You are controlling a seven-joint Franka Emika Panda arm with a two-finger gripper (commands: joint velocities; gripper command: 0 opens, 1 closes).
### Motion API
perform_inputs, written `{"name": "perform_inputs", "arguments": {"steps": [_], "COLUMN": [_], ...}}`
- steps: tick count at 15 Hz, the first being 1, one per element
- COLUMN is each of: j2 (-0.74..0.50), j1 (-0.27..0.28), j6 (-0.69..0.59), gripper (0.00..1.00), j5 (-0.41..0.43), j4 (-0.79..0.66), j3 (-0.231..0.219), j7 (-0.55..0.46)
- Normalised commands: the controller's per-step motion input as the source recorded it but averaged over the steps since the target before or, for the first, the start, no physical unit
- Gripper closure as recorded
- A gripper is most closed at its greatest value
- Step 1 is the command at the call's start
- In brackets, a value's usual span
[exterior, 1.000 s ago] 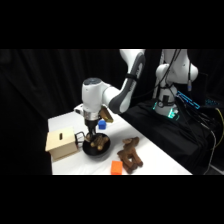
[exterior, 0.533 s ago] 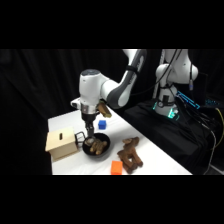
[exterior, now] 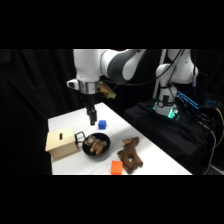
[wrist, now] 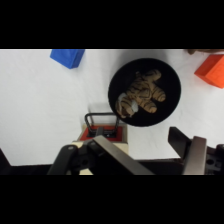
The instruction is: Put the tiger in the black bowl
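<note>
Risen from just above the black bowl [exterior: 96, 145] a second ago to well clear of it now, gripper [exterior: 93, 120] hanging over the table's [exterior: 65, 120] far side of the bowl, near the blue block [exterior: 102, 124]. Fingers apparently spread, though hard to make out from the side. Arm's white upper link swung higher and further left. Tiger [wrist: 140, 93] now plainly uncovered inside the bowl.

The side view stands off beside the bench [exterior: 65, 122], looking across and down on it from fairly far, the black bowl [exterior: 96, 145] near the bench's middle. The wrist view hangs above that bowl [wrist: 145, 92], facing almost straight down from close by. Both views share the bowl, the tiger [exterior: 95, 144] inside it, and the blue block [exterior: 102, 124] beside the bowl.
</note>
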Motion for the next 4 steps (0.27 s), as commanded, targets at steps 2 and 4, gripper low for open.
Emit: {"name": "perform_inputs", "arguments": {"steps": [2,4], "j2": [-0.22,-0.1], "j1": [-0.084,-0.114], "j6": [-0.43,-0.32], "gripper": [0.0,0.0], "j5": [0.176,0.211], "j4": [0.13,0.13], "j3": [0.08,0.073], "j7": [-0.18,-0.22]}}
